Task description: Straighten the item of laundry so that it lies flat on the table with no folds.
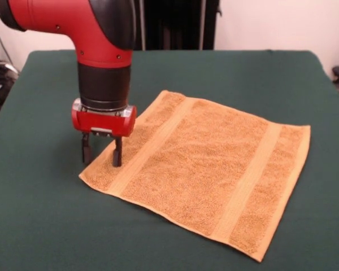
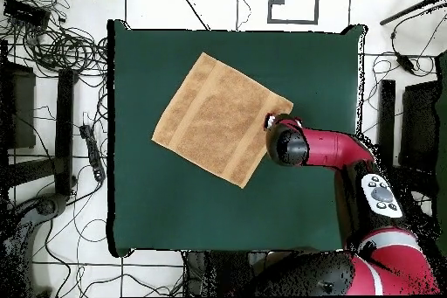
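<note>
The orange-tan terry towel (image 1: 206,169) lies spread flat on the dark green table (image 1: 39,226), turned like a diamond, with lighter bands near two edges. No fold shows; no label is visible. It also shows in the overhead view (image 2: 218,120) on the table (image 2: 192,211). My gripper (image 1: 101,152) stands upright over the towel's left corner in the front view, fingers apart: one finger (image 1: 117,152) is on the towel's edge, the other sits just off it over the cloth. Nothing is held. In the overhead view the arm's head (image 2: 286,144) covers the gripper at the towel's right corner.
Green cloth surrounds the towel on all sides. The red arm (image 2: 336,150) reaches in from the lower right in the overhead view. Cables and stands (image 2: 61,45) lie on the floor beyond the table's edges.
</note>
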